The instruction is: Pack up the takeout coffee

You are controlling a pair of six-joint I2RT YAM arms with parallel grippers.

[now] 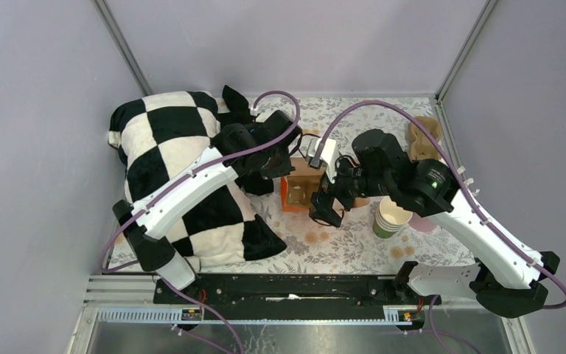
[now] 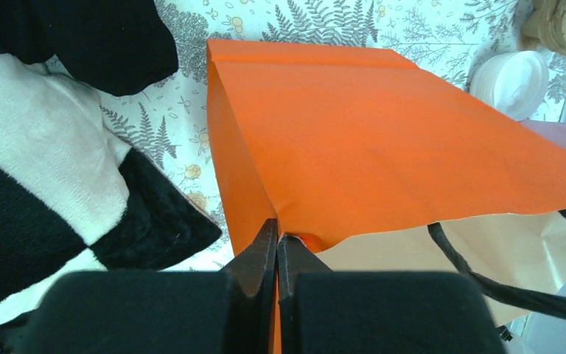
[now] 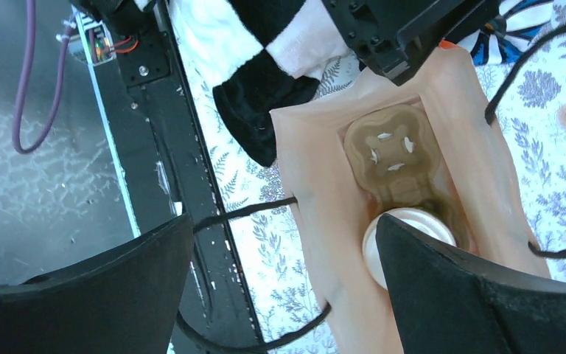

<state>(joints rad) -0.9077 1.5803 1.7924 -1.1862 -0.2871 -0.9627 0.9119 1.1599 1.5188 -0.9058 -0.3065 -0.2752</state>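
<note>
Partly behind right pincer (image 3: 284, 232): takeout coffee (image 3: 407, 230)

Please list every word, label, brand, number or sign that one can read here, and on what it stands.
No text can be read. The orange paper bag shows plain sides; the stacked green paper cups show no legible print; the white round plastic lid inside the bag looks blank where visible.

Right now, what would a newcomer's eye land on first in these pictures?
The big black-and-white checkered cushion fills the left of the scene, with the orange paper bag beside it at the centre. The left gripper is shut on the bag's rim, and the open right gripper hangs over its mouth, where the lidded coffee cup sits in a cardboard carrier.
</note>
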